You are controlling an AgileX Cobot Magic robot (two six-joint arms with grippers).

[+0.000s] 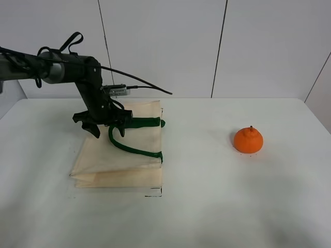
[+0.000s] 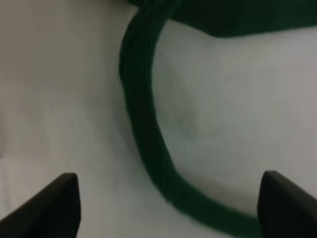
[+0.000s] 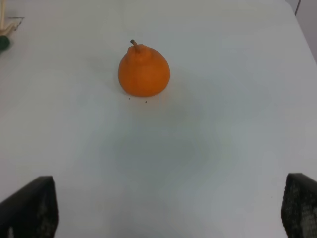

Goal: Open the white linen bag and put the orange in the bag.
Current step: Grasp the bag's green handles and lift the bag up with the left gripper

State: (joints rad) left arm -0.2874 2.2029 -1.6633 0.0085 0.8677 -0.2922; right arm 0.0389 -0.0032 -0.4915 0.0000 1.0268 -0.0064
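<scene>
Hovering with the black left hand (image 1: 109, 132) just above the cream, rectangular linen tote bag (image 1: 119, 161), fingers pointing down and spread as wide as they go, gripping nothing. Straddles a curved loop of the bag's dark green fabric strap handle (image 1: 129, 149) in the wrist view, with one black fingertip (image 2: 54, 203) on either side of the loop; cannot tell whether the tips touch the cloth. Leaves the bag flat and closed on the left part of the white counter (image 1: 207, 206), with both green straps lying across its upper face toward its right edge and layered folds showing along its near edge. Holds the right hand (image 3: 166, 210) wide open as well, empty, raised over bare counter, visible only in its own wrist view as two dark fingertips set far apart. Finds the small, round, bright orange fruit (image 1: 248, 140) sitting upright on the right part of the counter, dark stem nub on top, well apart from the bag, ahead of the right hand and touched by neither hand.
</scene>
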